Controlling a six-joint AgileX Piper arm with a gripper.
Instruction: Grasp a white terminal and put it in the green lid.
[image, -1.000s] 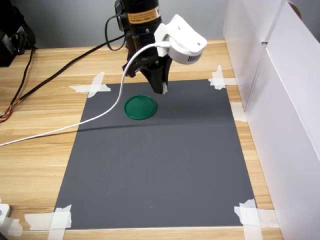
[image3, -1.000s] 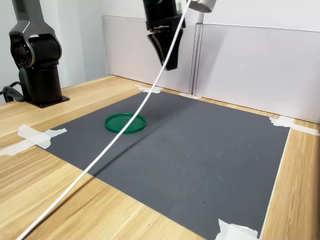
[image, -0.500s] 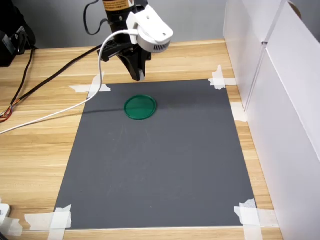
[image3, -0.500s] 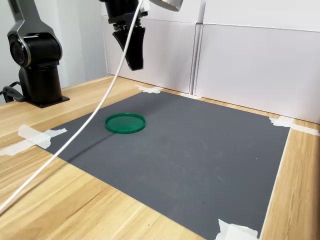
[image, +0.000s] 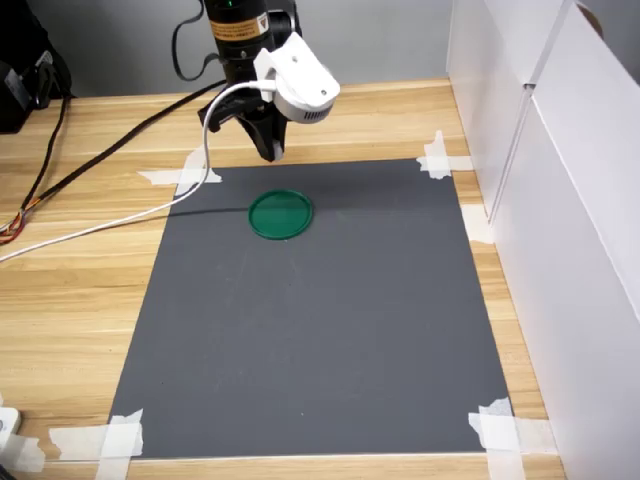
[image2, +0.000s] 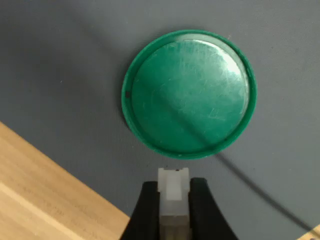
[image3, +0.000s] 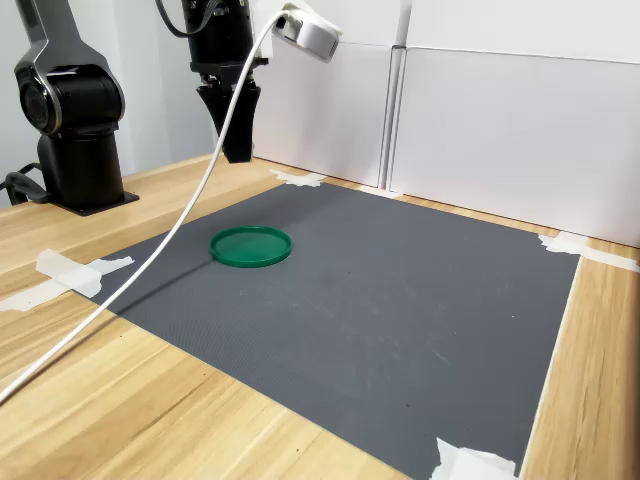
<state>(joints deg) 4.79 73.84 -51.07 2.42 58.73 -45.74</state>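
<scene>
Translucent white plastic, the white terminal (image2: 173, 197) sits clamped upright between the jaws of the gripper (image2: 173, 210). The green lid (image2: 189, 93) lies flat on the grey mat (image2: 65, 75), just ahead of the fingertips and below them, empty. In both exterior views the gripper (image: 272, 150) hangs above the mat's far edge, just behind the lid.

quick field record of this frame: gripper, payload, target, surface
gripper: shut on white terminal, raised off the mat
white terminal: pinched between the fingers, ridged end protruding
green lid: flat on the mat, empty, rim up
grey mat: taped at its corners to the wooden table
white cable: hangs from the wrist camera across the mat
</scene>
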